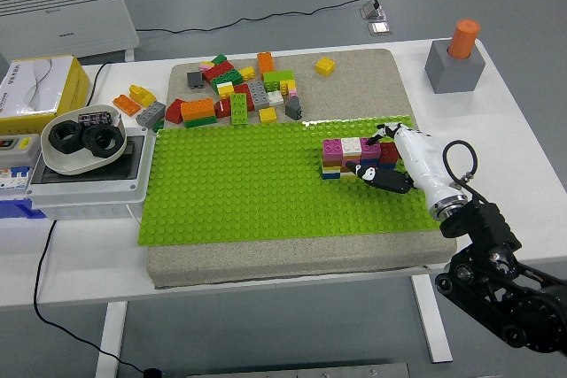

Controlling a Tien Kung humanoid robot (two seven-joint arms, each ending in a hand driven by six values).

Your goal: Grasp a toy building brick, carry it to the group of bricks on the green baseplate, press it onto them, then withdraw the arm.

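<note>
the right hand (383,155) is positioned over the right part of the green baseplate (239,192), at the right end of the group of bricks (350,158). the white back of the hand is seen sloping toward the near right, where the black forearm is joined. a black thumb is laid along the near side of the group, and the other fingertips (379,132) are set against its far right corner. a dark red brick (390,153) is seen between the fingers at the right end of the group; whether it is gripped or merely touched cannot be told from this view. the group is made up of pink, white, magenta, tan, and blue bricks, seated on the baseplate. the loose bricks (232,95) are scattered on the tan mat beyond the baseplate's far edge, with one yellow brick (326,65) lying apart to the right.
</note>
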